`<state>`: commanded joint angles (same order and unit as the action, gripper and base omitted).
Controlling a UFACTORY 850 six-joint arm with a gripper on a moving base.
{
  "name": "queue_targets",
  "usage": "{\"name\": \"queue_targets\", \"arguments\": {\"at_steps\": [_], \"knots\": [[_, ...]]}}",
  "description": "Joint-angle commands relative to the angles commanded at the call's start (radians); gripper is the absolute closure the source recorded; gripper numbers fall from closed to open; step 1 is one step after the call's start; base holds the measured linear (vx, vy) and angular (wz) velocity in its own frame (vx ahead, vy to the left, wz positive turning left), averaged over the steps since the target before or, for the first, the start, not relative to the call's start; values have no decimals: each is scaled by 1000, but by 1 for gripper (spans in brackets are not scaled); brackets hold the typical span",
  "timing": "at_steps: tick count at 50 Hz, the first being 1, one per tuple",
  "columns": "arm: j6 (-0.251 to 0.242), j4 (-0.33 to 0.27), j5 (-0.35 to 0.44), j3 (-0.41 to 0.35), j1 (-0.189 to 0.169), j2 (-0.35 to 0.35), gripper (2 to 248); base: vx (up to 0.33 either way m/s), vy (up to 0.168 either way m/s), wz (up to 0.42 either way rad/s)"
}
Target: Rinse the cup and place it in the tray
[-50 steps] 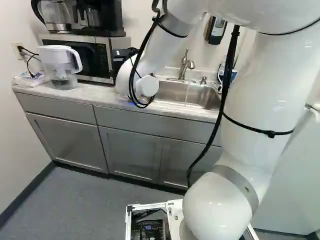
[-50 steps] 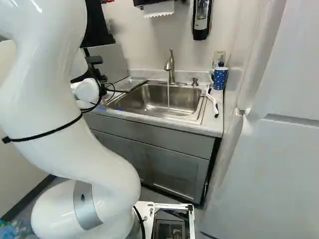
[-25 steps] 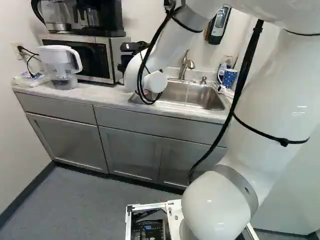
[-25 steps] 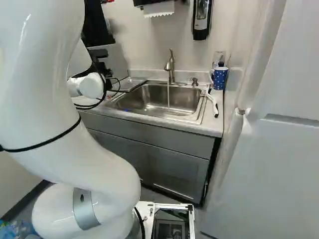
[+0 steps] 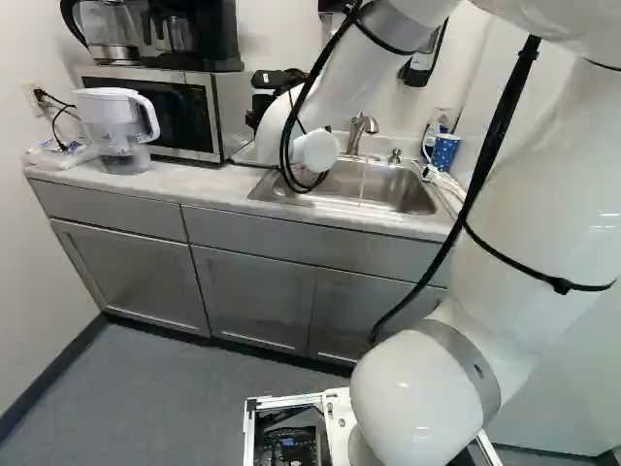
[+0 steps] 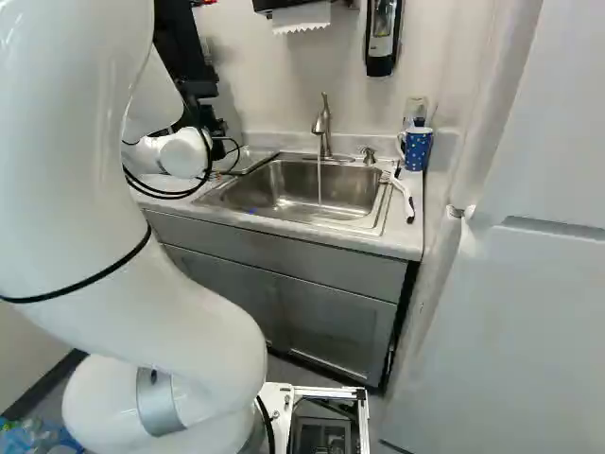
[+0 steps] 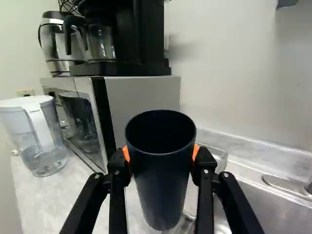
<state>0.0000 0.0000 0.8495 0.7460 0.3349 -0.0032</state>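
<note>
Currently, arm in the left base view: a white arm (image 5: 539, 204) rises on the right, bends over the top and comes down near the middle, its wrist end in front of the sink's left part.
Gripper: the black gripper (image 5: 275, 80) is partly visible behind the wrist end, beside the microwave (image 5: 160, 112); the cup cannot be made out here.
Sink: a steel sink (image 5: 398, 184) set into a pale counter (image 5: 116, 182), with water (image 5: 363, 184) running from its faucet (image 5: 357, 131).
Pitcher: a white-topped clear pitcher (image 5: 114, 126) on the counter, left of the microwave.

Sink in the right base view: the water falls into the basin in a thin stream; a blue mug with pale spots (image 6: 417, 149) stands on the counter to its right.
Brush: a white-handled brush (image 6: 402, 193) lies at the sink's right edge, in front of the mug.
Tray: a shallow tray (image 6: 250, 162) at the sink's left end, near the wrist.

Cup in the wrist view: a tall, dark blue cup (image 7: 162, 190), mouth up, between the two fingers.
Jaws: parted to the cup's width, orange pads (image 7: 195, 152) pressed on it from both sides, so the gripper (image 7: 161, 153) has it firmly.
Coffee maker: a black coffee maker (image 7: 146, 34) on the microwave, beyond the cup.
</note>
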Motion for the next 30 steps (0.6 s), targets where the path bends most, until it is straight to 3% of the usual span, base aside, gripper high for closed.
{"name": "queue_targets", "arguments": {"at_steps": [30], "knots": [[0, 0, 0, -6, -93, 6, 124, 0, 0, 0]]}}
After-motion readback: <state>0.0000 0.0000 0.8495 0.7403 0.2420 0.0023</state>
